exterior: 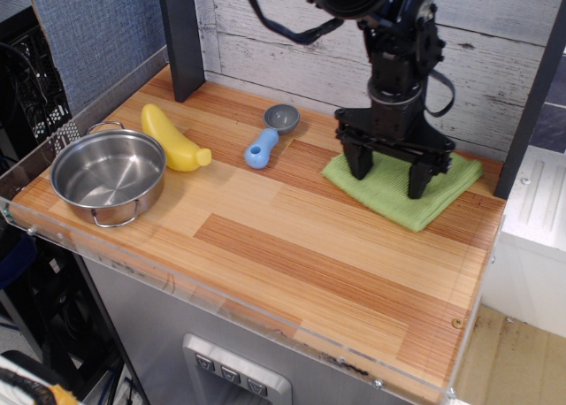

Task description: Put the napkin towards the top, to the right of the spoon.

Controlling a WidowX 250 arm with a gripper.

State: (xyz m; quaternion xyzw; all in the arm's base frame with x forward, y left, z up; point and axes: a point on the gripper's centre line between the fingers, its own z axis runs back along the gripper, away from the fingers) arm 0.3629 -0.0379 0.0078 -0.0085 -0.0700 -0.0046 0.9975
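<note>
The lime-green napkin point(398, 197) lies flat on the wooden table near the back right, to the right of the spoon. The spoon point(270, 135) has a light-blue handle and a grey bowl and lies at the back middle. My black gripper point(388, 176) stands over the napkin with its two fingers spread wide, tips at or just above the cloth. It is open and holds nothing. The arm hides the napkin's back middle part.
A steel pot point(108, 173) sits at the front left. A yellow banana toy point(173, 140) lies between the pot and the spoon. A dark post point(181, 38) stands at the back left. The table's right edge runs close to the napkin.
</note>
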